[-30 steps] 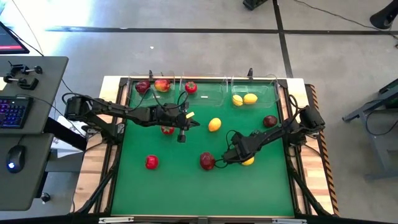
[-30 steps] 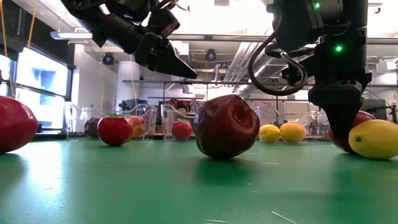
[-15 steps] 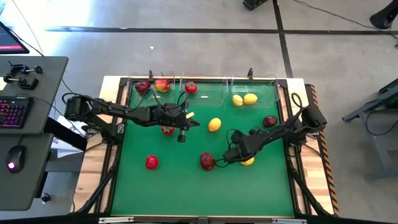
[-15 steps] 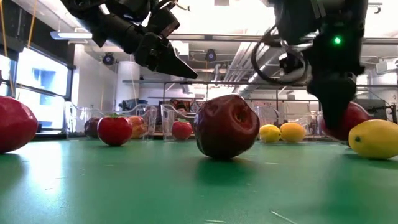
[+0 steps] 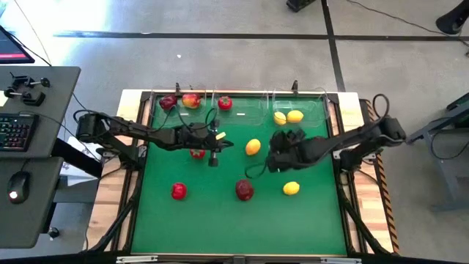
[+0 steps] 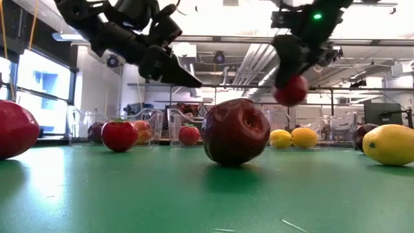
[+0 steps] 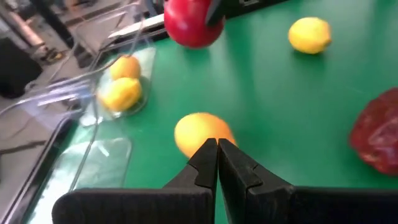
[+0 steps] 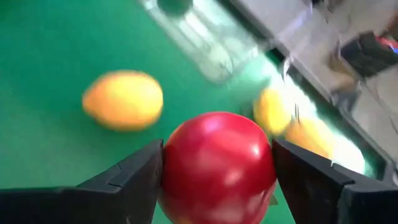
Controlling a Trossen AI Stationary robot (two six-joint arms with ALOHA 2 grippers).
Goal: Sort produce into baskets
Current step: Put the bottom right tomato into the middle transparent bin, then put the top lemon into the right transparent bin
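Your right hand grips a red tomato between its two fingers, one pad on each side of the fruit, and carries it clear of the green surface; in the low view the tomato hangs well above the mat. From this hand, the three clear baskets lie in a row along the far edge of the surface. The right basket, nearest this hand, holds two lemons; the middle basket holds one bright red green-topped fruit; the left basket holds a dark apple and a red-orange apple. Judge the destination accordingly: the carried tomato appears to belong with the green-topped fruit in the middle basket, so the coming move runs leftward and away. Your left hand is closed and empty, hovering over the middle of the surface near a loose lemon; it stands near the way to the middle basket, so route the carry to avoid it. Two dark red apples, another lemon and two red fruits remain loose on the mat.
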